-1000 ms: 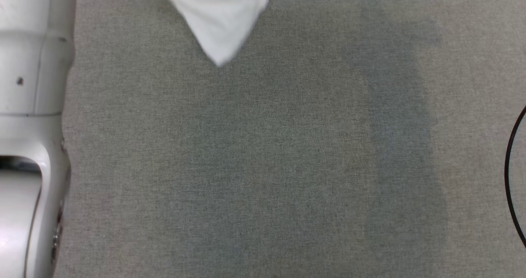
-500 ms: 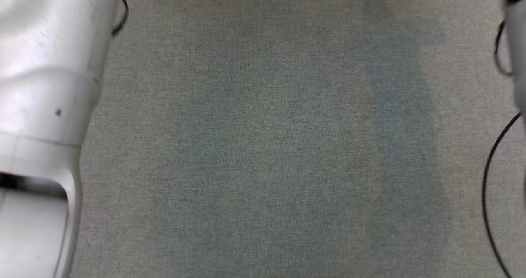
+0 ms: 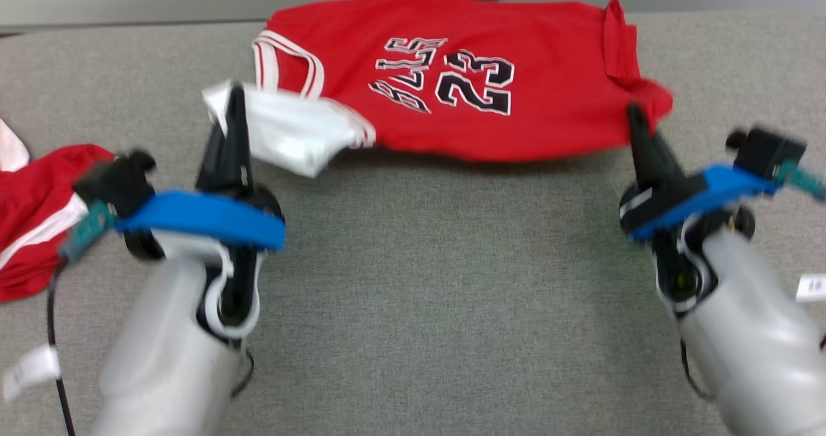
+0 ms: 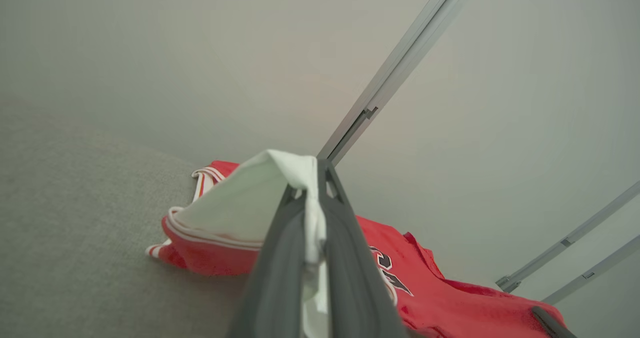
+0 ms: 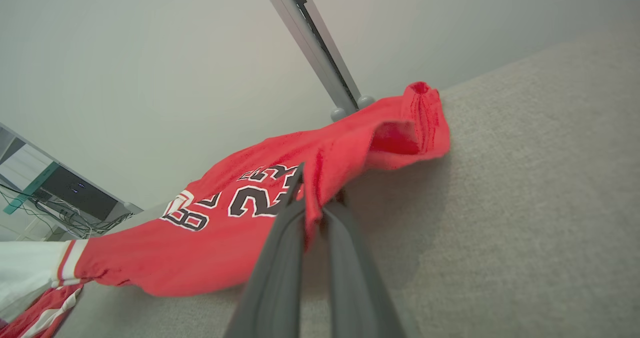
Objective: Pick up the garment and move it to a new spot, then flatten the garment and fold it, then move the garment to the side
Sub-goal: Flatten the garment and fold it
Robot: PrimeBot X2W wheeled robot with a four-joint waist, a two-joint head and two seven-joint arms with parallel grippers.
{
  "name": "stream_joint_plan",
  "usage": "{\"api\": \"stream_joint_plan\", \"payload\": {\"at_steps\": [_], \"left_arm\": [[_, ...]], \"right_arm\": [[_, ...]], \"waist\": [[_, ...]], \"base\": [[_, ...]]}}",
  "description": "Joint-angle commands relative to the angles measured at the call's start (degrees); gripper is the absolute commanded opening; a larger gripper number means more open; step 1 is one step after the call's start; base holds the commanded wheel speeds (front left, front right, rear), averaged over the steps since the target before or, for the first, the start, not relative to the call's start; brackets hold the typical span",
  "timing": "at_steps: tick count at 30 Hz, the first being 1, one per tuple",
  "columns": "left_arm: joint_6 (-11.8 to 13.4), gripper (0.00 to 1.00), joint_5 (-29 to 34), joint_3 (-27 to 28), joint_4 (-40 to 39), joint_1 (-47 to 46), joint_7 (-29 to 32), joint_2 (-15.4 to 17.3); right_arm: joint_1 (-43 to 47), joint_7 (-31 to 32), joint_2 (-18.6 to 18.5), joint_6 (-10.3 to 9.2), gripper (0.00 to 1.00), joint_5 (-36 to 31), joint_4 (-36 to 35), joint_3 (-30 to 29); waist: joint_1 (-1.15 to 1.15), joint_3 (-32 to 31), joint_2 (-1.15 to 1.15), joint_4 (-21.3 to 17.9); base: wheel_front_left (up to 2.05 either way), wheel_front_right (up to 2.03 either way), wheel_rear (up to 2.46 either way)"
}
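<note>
Two sets of jaws, both clenched on the one red jersey [image 3: 464,120]: left jaws pinch a turned-out white corner [image 3: 290,129], right jaws pinch a red corner at the opposite end. The jersey hangs stretched between them over the far part of the table [image 3: 439,307]; its far edge seems to rest on the table, but blur makes that hard to confirm. The step looks like carrying it to a new spot. To do it well, keep both ends level and the cloth taut, draw it toward the table's middle, and lay it down without bunching the white corner. Count: two garments, with the second garment [image 3: 32,229], red and white, at the table's left edge.
</note>
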Motion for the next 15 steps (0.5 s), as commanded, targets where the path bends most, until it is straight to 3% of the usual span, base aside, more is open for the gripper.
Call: {"api": "stream_joint_plan", "payload": {"at_steps": [1,8,15], "left_arm": [[0.15,0.0,0.62,0.57,-1.56,2.11,-0.26,-0.43],[2.32,0.0,3.43,4.38,-10.41,19.87,-0.27,-3.66],[5.21,0.0,3.77,4.11,-17.02,34.65,-0.27,-5.28]], "right_arm": [[2.7,-0.27,-0.9,0.03,0.0,0.58,-0.8,0.27],[18.58,-0.52,-2.01,0.03,0.0,4.2,-7.0,0.32],[31.79,-0.58,-2.64,0.03,0.0,3.39,-11.98,-4.24]], "waist": [[0.01,-1.02,0.0,-0.45],[0.01,-5.44,0.0,-0.26],[0.01,-9.72,0.0,-0.33]], "base": [[0.0,0.0,0.0],[0.0,0.0,0.0],[0.0,0.0,0.0]]}}
